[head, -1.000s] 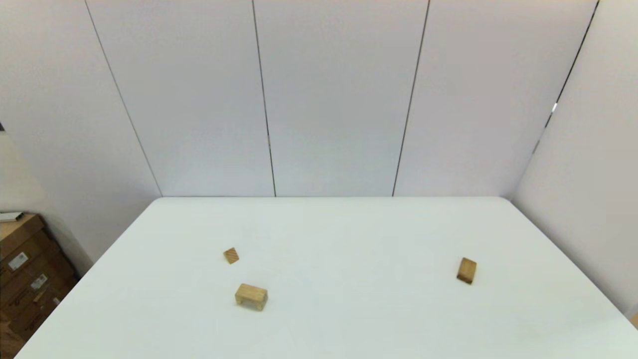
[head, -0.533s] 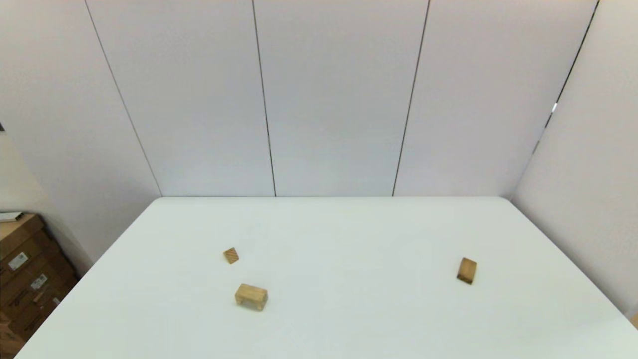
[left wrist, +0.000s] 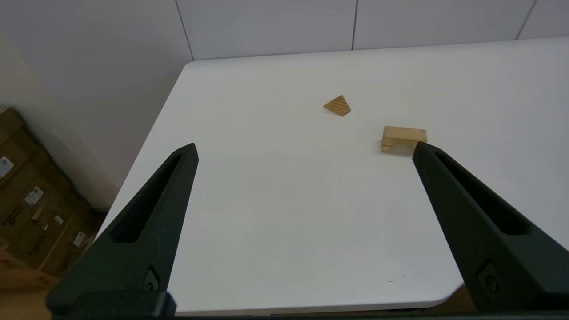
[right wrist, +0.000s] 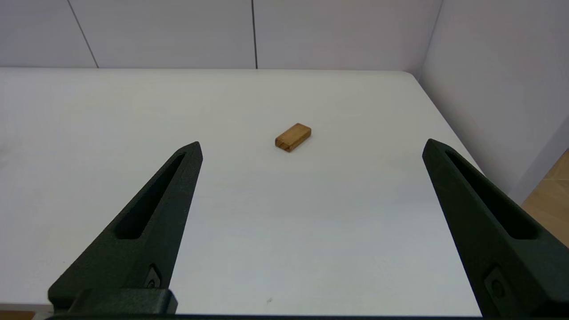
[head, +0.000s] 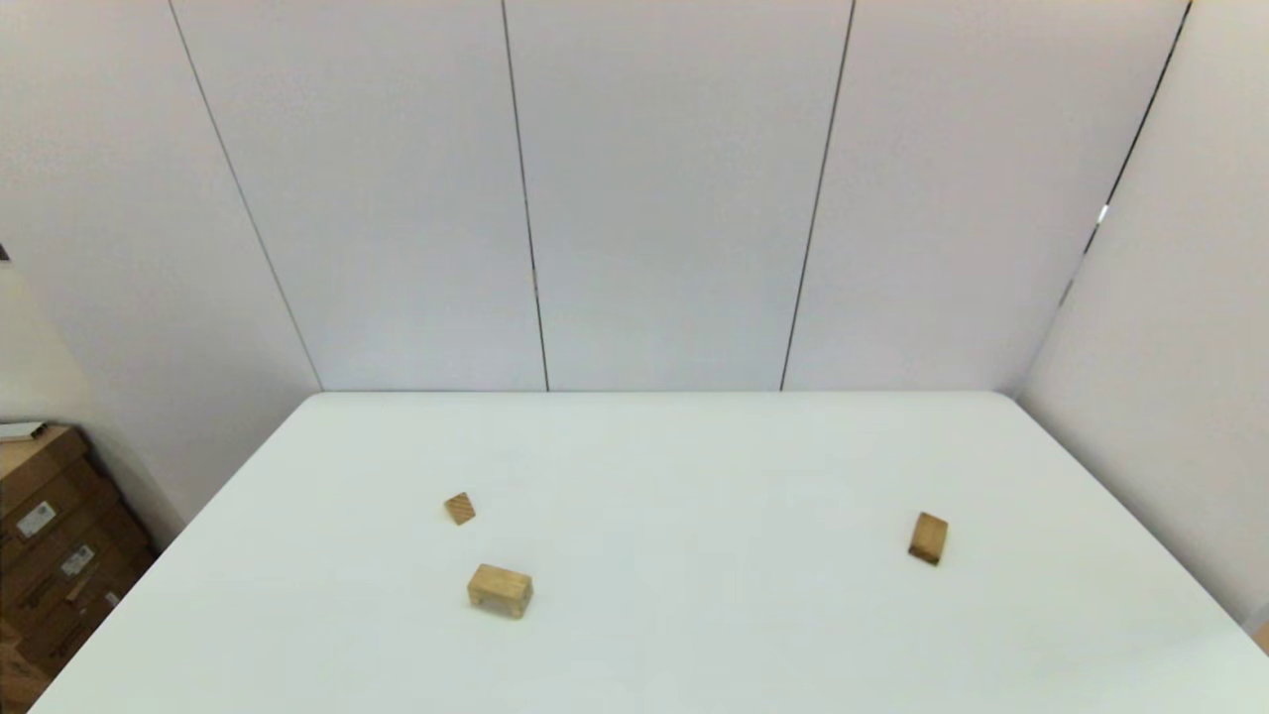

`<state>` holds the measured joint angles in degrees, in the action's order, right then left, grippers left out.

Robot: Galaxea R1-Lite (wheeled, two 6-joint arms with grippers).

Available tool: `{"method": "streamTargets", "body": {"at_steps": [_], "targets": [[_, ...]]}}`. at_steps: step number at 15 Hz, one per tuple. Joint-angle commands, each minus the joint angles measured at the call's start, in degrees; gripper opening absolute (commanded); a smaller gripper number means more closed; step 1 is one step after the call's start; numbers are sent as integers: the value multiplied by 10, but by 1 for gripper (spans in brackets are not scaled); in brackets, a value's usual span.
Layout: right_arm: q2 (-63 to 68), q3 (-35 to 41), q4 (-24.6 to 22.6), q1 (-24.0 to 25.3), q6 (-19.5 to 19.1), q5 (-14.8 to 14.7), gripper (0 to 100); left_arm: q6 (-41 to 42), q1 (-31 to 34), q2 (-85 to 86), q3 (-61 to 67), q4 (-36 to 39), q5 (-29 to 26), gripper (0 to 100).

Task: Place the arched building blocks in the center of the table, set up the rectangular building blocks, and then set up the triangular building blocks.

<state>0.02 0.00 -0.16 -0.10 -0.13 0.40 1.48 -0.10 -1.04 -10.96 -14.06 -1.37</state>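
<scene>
On the white table (head: 694, 476) we see the pale arched block (head: 500, 589) resting with its cut-out downward on the robot's left, the small striped triangular wedge (head: 459, 509) near it and farther from the robot, and the darker rectangular slab (head: 928, 538) lying flat well apart on the right. We find the left gripper (left wrist: 304, 149) at the near table edge, jaws spread wide and empty, facing the arch and wedge. The right gripper (right wrist: 311, 146) likewise hangs wide open and empty, facing the slab.

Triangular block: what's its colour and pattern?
Tan wood with darker diagonal grain stripes on the triangular block; clearest in the left wrist view.
</scene>
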Motion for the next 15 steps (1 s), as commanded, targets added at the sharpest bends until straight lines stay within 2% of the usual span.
{"method": "streamTargets", "body": {"at_steps": [1,3,9,15], "targets": [[0,0,0,0,0,0,100,-1,-1,-155,-158,-48,-53,100],[0,0,0,0,0,-1,100,-2,-1,-262,-235,-57,-55,100],[0,0,0,0,0,-1,100,2,-1,-566,-347,-58,-54,100],[0,0,0,0,0,0,100,9,-26,-801,-391,-53,-55,100]]}}
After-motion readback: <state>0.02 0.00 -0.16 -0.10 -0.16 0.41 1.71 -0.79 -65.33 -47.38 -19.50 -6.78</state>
